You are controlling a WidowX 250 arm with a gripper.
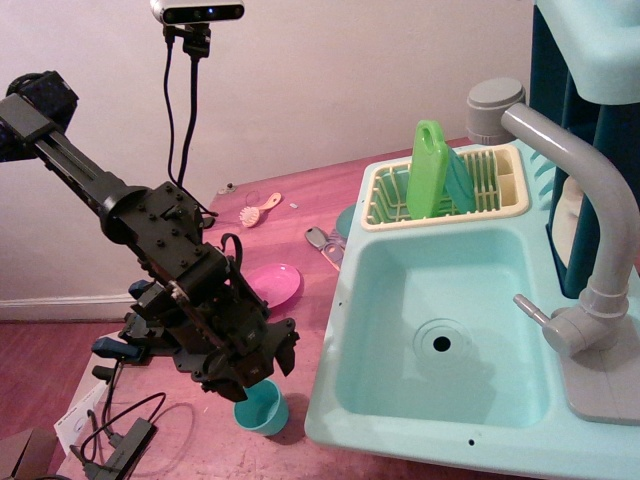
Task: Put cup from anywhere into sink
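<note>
The small teal-blue cup [262,408] stands upright on the pink table, just off the front left corner of the sink [400,290]. The sink is a large light turquoise basin with a round drain hole [440,343] and nothing inside it. My gripper [262,368] hangs directly above the cup, close to its rim, pointing down. Its black fingers look spread, and nothing is held between them. The arm covers the table behind the cup.
A pink plate [272,285] lies behind the arm. A cream-yellow dish rack [500,195] holding a green board [428,170] sits behind the basin. The grey faucet [590,200] arches over the sink's right side. A pink brush [262,208] and a grey utensil [322,240] lie farther back. Cables [120,435] lie at the front left.
</note>
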